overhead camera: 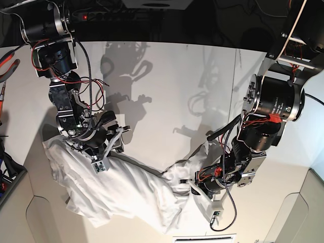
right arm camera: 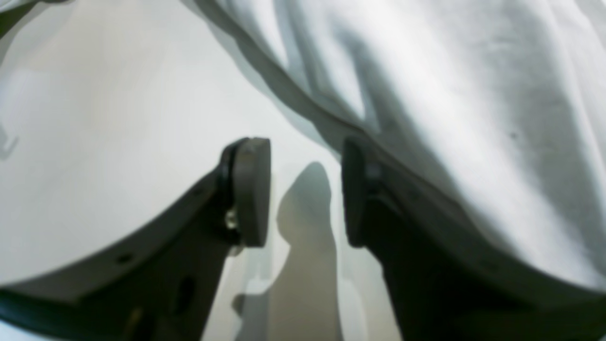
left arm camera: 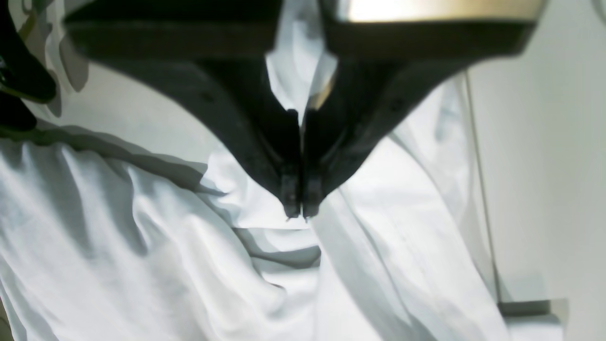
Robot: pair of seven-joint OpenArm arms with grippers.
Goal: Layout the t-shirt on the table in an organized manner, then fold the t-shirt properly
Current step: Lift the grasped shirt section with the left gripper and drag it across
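Note:
The white t-shirt [overhead camera: 126,187] lies crumpled in a long diagonal heap on the white table [overhead camera: 167,101]. My left gripper [left arm camera: 300,208] is shut, its dark fingertips pressed together on a fold of the t-shirt [left arm camera: 142,246]; white cloth shows between the fingers above the tips. In the base view this left gripper [overhead camera: 193,186] is at the heap's right end. My right gripper [right arm camera: 303,194] is open over the bare table [right arm camera: 94,118], with nothing between its pads. Its right-hand finger [right arm camera: 355,189] sits against the edge of the t-shirt [right arm camera: 450,94]. In the base view the right gripper [overhead camera: 117,137] is at the heap's upper left edge.
A thin dark seam [overhead camera: 235,76] crosses the table on the right. Red-handled pliers [overhead camera: 6,66] lie at the left edge and a power strip [overhead camera: 116,15] lies behind the table. Beige raised panels [overhead camera: 298,212] occupy the near corners.

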